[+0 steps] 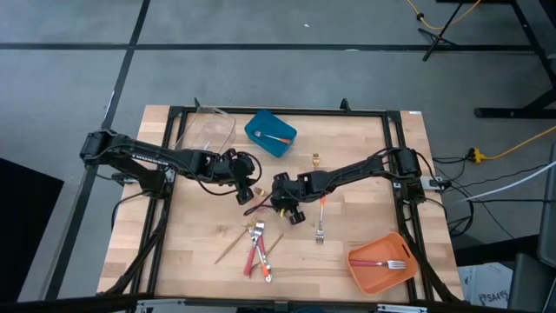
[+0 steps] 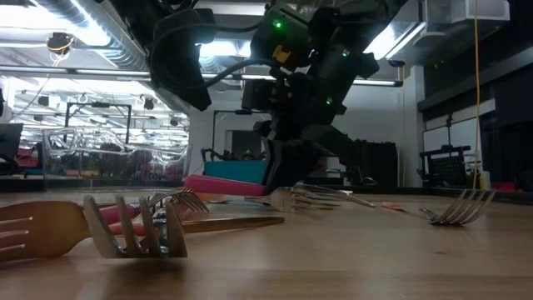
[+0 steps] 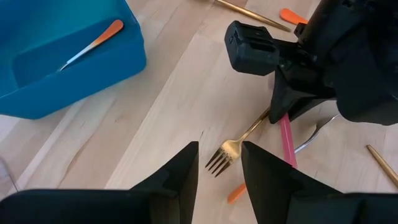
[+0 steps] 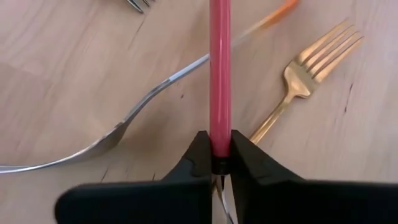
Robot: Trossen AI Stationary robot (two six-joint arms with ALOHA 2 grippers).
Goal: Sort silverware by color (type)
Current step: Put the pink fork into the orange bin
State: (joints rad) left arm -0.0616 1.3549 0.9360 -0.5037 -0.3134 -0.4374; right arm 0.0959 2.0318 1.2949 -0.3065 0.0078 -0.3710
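Observation:
My right gripper (image 4: pixel 219 160) (image 1: pixel 285 205) is at mid-table, shut on a pink-handled utensil (image 4: pixel 219 68). A gold fork (image 4: pixel 311 68) and an orange-handled, silver-headed utensil (image 4: pixel 149 99) lie flat on the wood beside it. My left gripper (image 3: pixel 221 174) (image 1: pixel 248 188) is open just left of the right one. Its fingers hover over the gold fork's (image 3: pixel 225 154) tines and touch nothing. A pile of gold and red-handled silverware (image 1: pixel 257 248) lies toward the near edge. A lone fork (image 1: pixel 321 224) lies to the right. My right gripper pinches the pink handle (image 4: pixel 219 134) between its two fingertips. The handle sticks out sideways from the fingers, at a wide angle to them. The fingers slant down toward the table (image 3: pixel 292 93). The handle (image 3: pixel 286 140) runs about level above the wood, across the silver utensil; its far end is hidden.
A blue bin (image 1: pixel 276 146) at the far middle holds an orange-handled utensil (image 1: pixel 276 139). A clear bin (image 1: pixel 208 130) sits to its left. An orange bin (image 1: pixel 369 271) at the near right corner holds a fork (image 1: pixel 396 263). A small gold piece (image 1: pixel 315 160) lies by the right arm.

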